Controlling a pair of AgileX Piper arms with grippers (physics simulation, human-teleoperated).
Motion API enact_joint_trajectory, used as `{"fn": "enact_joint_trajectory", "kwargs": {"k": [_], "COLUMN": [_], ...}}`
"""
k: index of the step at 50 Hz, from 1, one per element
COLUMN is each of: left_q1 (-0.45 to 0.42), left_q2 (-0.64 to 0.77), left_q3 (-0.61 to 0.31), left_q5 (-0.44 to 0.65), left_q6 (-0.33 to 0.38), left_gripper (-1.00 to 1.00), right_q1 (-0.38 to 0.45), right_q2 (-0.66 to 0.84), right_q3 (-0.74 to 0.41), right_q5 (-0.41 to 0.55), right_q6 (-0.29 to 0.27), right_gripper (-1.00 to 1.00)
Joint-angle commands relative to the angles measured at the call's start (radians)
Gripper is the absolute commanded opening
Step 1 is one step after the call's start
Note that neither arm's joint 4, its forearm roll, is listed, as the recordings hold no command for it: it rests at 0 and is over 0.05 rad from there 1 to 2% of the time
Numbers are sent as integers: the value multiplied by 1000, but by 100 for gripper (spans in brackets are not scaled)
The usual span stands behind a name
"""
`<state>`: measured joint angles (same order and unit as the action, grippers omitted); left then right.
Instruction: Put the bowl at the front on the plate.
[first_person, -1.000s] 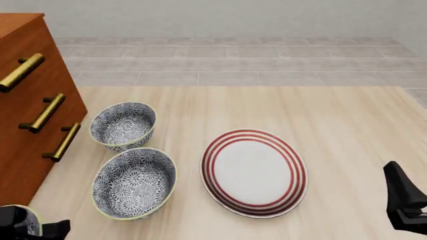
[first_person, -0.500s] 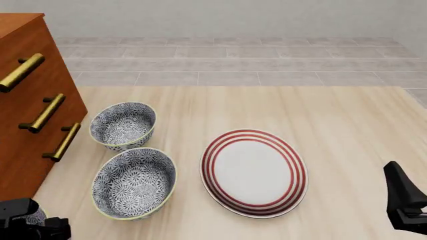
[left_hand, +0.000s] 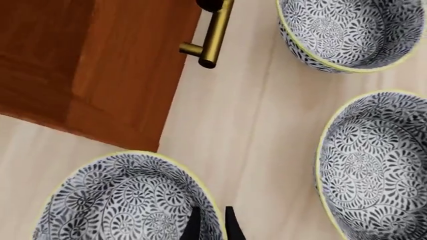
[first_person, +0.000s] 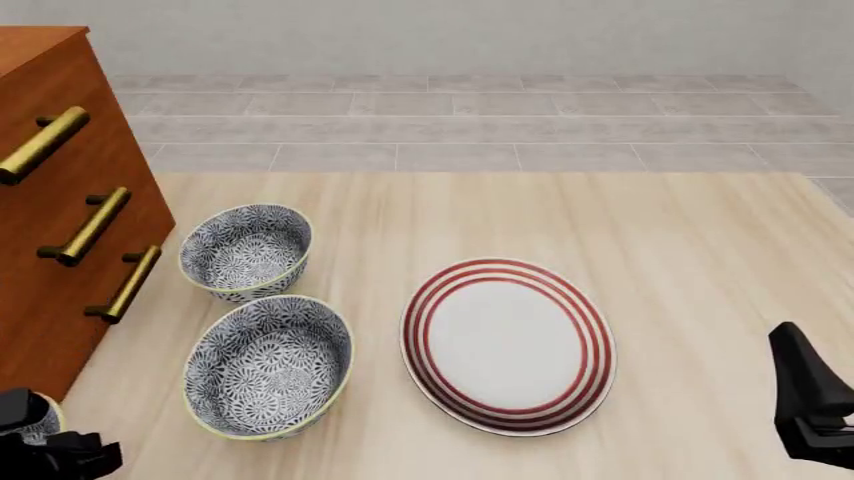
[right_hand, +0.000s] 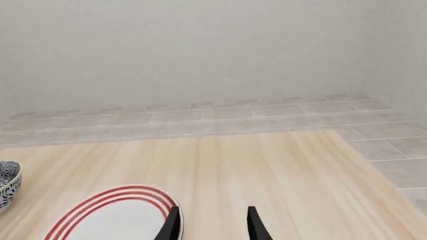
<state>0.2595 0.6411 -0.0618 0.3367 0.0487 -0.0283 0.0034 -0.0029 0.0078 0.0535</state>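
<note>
Bowl (left_hand: 127, 200) at the table's front left corner is nearly hidden in the front view, but the left wrist view shows the left gripper (left_hand: 212, 224) narrowed on its rim. Right gripper (right_hand: 212, 225) hangs open beside the plate (first_person: 507, 345).

3 patterned bowls (left_hand: 127, 200) (left_hand: 373, 165) (left_hand: 347, 30) — 1 red-ringed plate (first_person: 507, 345) — 1 wooden cabinet (first_person: 54, 210) with 3 brass handles (first_person: 94, 225).
</note>
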Motion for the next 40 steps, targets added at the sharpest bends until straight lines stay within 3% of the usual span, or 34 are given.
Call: {"fn": "enact_joint_trajectory", "kwargs": {"k": [1,11,14,26,32,40], "left_q1": [-27,-75,-131,-209,-304,-328], "left_q2": [-155,-241,-271,-312,-348,-327], "left_q3": [-113,-220,-239,-304,-365,-424], "left_q5": [170,271,286,298,310,278], "left_q6": [17,48,53,89,102,132], "left_gripper": [-100,-100,-100,-100,-100,-100], "right_q1": [-2,-1,-4,-4,-6,-7], "right_q2": [-2,-1,-1,1,0,0], "right_q3": [-5,-12,-13,-8,-5,-3], "right_q5": [5,12,12,6,3,2], "right_q6": [0,1,4,4,5,5], "right_gripper": [100,100,100,100,100,100]}}
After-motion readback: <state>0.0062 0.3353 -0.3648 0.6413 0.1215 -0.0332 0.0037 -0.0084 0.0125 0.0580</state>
